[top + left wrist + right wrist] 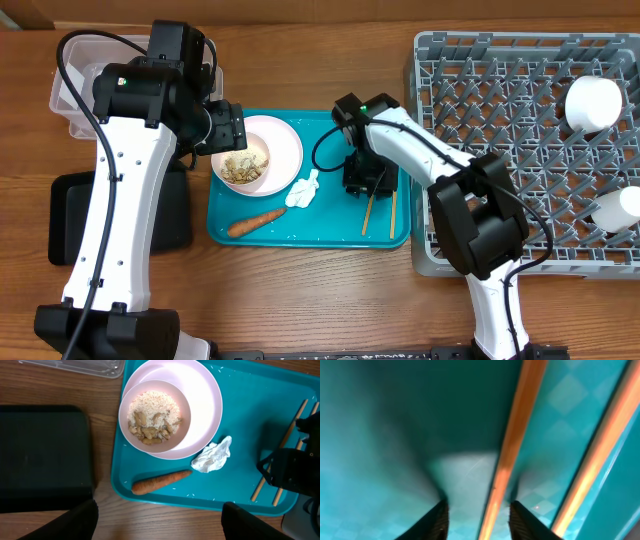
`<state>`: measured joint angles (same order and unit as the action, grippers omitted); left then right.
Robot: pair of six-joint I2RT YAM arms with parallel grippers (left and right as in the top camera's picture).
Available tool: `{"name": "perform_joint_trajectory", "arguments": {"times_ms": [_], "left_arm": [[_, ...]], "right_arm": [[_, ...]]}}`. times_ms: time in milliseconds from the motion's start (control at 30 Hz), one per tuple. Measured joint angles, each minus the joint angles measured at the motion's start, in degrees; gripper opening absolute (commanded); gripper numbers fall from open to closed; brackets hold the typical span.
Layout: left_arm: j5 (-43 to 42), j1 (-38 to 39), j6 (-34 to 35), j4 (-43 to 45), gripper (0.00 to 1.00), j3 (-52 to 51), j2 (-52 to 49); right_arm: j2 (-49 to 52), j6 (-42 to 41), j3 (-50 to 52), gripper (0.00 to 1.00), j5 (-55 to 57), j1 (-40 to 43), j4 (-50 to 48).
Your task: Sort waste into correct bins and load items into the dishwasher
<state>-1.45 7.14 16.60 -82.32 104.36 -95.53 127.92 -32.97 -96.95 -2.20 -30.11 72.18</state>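
Note:
The pale-pink bowl (278, 150) sits on the teal tray and holds beige food scraps (245, 167); both also show in the left wrist view (202, 405), (151, 419). A white tissue (303, 188) and an orange carrot piece (255, 222) lie next to the bowl. My left gripper (160, 525) is open and empty, hovering above the tray's left side. My right gripper (477, 520) is closing, low over the tray, its fingers straddling one chopstick (515, 435). The second chopstick (600, 445) lies beside it. No red wrapper is in view.
The clear tub (72, 90) stands at the back left, the black tray (70, 215) in front of it. The grey dish rack (500, 90) on the right holds two white cups (592, 103), (618, 210). The teal tray (330, 235) lies between them.

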Motion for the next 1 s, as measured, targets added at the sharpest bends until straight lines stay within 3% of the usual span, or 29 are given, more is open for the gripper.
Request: {"name": "perform_joint_trajectory", "arguments": {"times_ms": [133, 267, 700, 1000], "left_arm": [[0.02, 0.00, 0.00, -0.02, 0.81, 0.00, 0.00], [0.02, 0.00, 0.00, -0.02, 0.81, 0.00, 0.00], [0.02, 0.00, 0.00, -0.02, 0.81, 0.00, 0.00], [0.02, 0.00, 0.00, -0.02, 0.81, 0.00, 0.00]], "right_arm": [[-0.94, 0.00, 2.03, 0.12, -1.16, -0.35, -1.46], [-1.29, -0.68, 2.71, 0.04, -1.95, -0.42, -1.46], [-3.96, 1.44, 2.49, 0.04, 1.31, 0.00, 2.38], [-24.98, 17.94, -2.08, 0.04, 9.46, 7.69, 7.30]]}}
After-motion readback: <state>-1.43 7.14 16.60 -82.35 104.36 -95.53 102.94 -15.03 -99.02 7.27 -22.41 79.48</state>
